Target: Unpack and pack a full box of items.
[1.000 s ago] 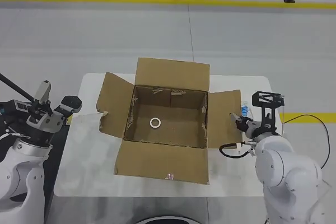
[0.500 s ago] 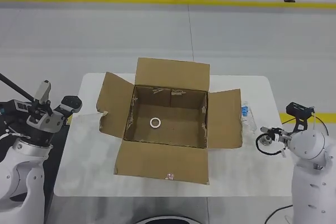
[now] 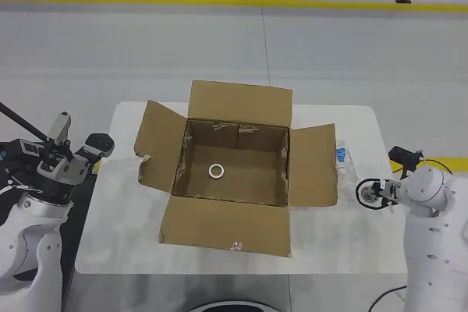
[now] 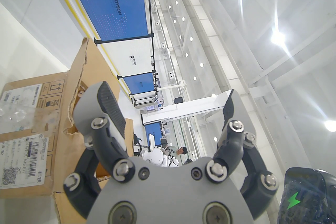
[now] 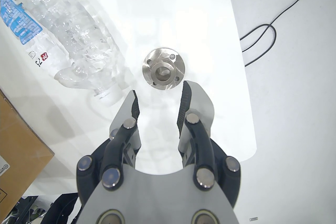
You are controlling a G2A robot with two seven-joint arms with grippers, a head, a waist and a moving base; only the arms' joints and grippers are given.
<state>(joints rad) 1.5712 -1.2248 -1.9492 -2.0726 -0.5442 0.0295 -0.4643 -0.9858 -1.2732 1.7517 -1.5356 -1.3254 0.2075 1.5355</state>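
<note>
An open cardboard box (image 3: 240, 103) sits mid-surface (image 3: 117, 234), flaps spread, with a white ring (image 3: 216, 170) lying on its floor. To its right, a plastic bottle (image 5: 60, 33) lies on its side near a metal flange (image 5: 163, 72). The right end effector (image 5: 160, 93) hovers at the flange, fingers parted and empty. The left end effector (image 4: 168, 95), spread wide and empty, points upward beside the box's left flap.
</note>
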